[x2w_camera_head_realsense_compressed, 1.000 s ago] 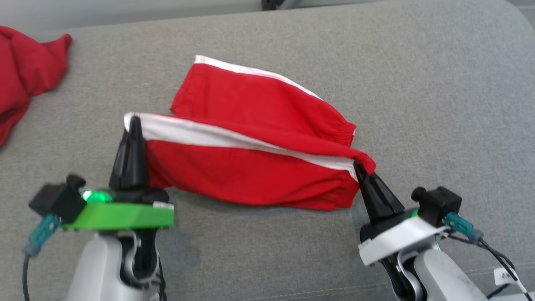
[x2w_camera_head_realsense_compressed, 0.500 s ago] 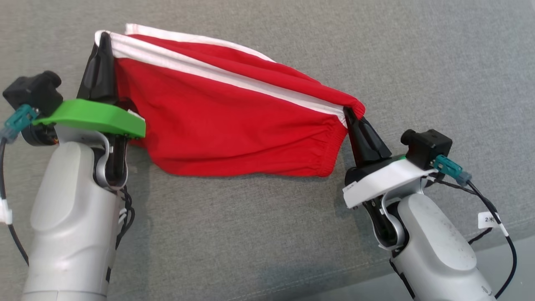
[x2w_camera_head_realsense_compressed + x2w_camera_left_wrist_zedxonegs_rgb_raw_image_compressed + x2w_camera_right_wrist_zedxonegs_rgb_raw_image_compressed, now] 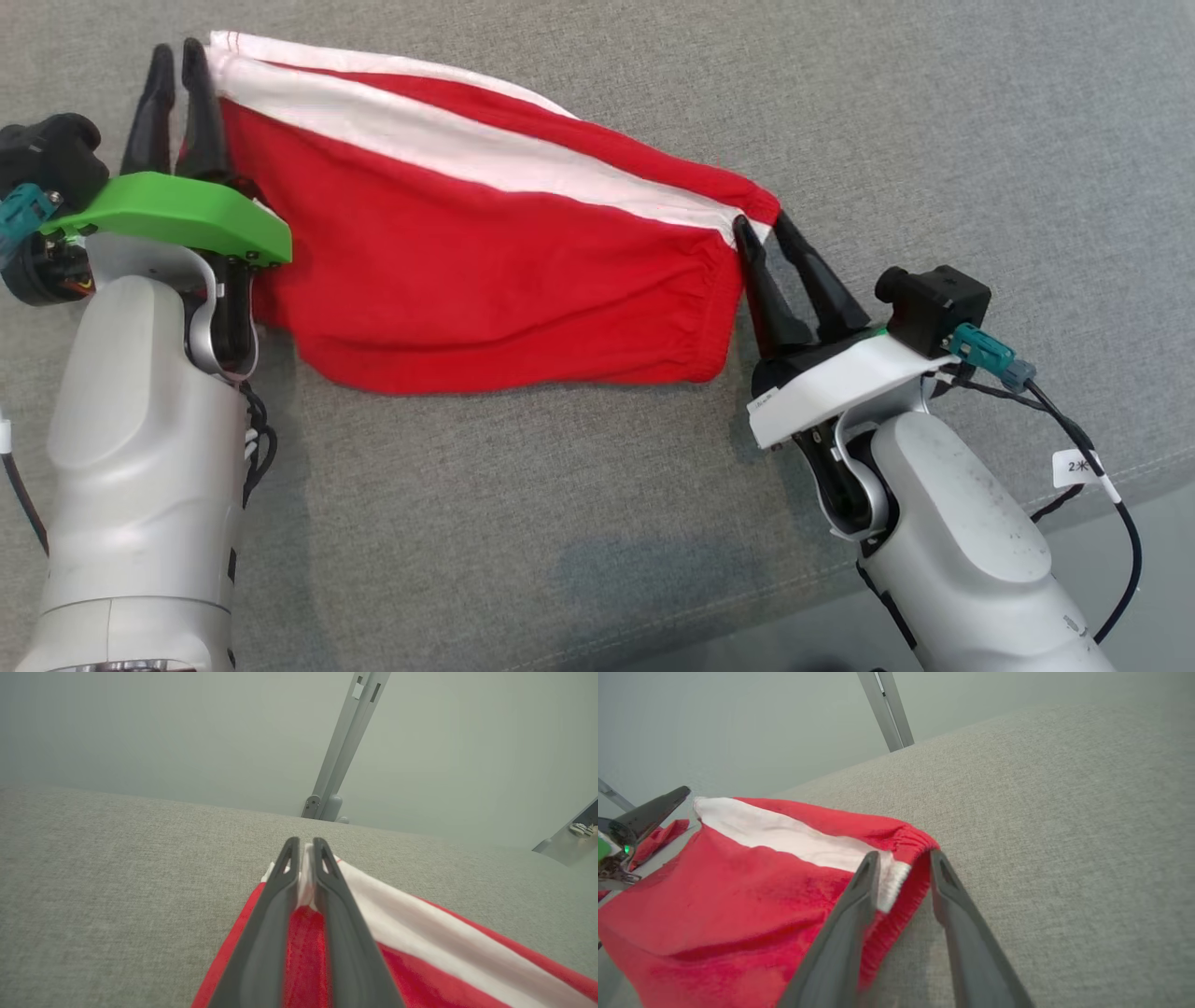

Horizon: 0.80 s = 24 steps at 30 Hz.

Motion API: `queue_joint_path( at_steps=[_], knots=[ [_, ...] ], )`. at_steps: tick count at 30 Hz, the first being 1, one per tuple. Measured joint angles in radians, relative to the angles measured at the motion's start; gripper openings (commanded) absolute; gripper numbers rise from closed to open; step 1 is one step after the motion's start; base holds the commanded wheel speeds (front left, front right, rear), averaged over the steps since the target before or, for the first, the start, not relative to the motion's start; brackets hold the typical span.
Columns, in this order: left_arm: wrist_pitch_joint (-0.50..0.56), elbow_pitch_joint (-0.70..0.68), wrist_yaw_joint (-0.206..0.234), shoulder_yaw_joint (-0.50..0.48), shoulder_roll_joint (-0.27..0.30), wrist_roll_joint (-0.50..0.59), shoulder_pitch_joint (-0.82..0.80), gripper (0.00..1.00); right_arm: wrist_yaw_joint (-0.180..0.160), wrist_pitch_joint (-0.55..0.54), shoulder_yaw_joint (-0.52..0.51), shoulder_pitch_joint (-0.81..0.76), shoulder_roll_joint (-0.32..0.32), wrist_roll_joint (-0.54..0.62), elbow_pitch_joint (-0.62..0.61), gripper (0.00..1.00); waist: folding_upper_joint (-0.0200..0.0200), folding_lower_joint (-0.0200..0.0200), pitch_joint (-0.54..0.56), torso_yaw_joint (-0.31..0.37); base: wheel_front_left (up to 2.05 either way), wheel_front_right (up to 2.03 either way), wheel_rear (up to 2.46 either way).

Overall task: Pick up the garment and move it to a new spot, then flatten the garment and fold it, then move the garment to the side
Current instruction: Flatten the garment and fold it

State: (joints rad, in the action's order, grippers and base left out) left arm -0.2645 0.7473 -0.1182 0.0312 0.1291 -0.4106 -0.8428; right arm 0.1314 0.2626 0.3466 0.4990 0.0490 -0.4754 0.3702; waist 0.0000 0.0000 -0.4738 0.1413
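Note:
The garment (image 3: 485,271), red shorts with a white side stripe, lies folded double on the grey cushion. My left gripper (image 3: 175,51) stands at its far left corner with the fingers slightly apart. In the left wrist view the left gripper (image 3: 302,842) has the white edge of the garment (image 3: 420,933) loose in the narrow gap. My right gripper (image 3: 764,224) is open at the elastic waistband corner on the right. Seen from the right wrist, the right gripper (image 3: 903,854) straddles that corner of the garment (image 3: 714,896) without pinching it.
The grey cushion (image 3: 607,523) spreads wide around the garment, and its front seam (image 3: 1120,471) runs past my right forearm. A grey metal post (image 3: 341,751) rises beyond the far edge. Another red cloth (image 3: 661,833) lies past my left gripper.
Both grippers, shut on the garment's corners, carried that edge away from me over the other half. Their fingers have now parted but the cloth's corners are not yet flat. The head view also shifted.

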Motion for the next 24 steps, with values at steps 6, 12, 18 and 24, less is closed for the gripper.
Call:
queue_joint_path(
  at_steps=[6, 12, 18, 24],
  knots=[
    [0.0, 0.017, -0.002, -0.004, -0.019, 0.044, 0.0, 1.0, 0.0, 0.0, -0.003, -0.014, 0.0, 0.024, -0.019, 1.0, 0.0, 0.0, 0.023, -0.011, 0.0, 0.0, 0.0],
    [0.0, 0.022, -0.007, -0.002, -0.027, 0.041, 0.025, 1.0, 0.0, 0.0, -0.045, -0.05, 0.0, 0.064, -0.03, 1.0, 0.0, 0.0, 0.053, -0.023, 0.0, 0.0, 0.0],
    [0.0, 0.061, -0.009, 0.026, -0.012, 0.008, 0.083, 1.0, 0.0, 0.0, -0.103, -0.113, 0.0, 0.13, -0.043, 1.0, 0.0, 0.0, 0.093, -0.034, 0.0, 0.0, 0.0],
    [0.046, 0.118, -0.01, 0.105, 0.011, -0.059, 0.129, 1.0, 0.0, 0.0, -0.148, -0.182, 0.0, 0.164, -0.068, 1.0, 0.0, 0.0, 0.141, -0.042, 0.0, 0.0, 0.0]
  ],
)
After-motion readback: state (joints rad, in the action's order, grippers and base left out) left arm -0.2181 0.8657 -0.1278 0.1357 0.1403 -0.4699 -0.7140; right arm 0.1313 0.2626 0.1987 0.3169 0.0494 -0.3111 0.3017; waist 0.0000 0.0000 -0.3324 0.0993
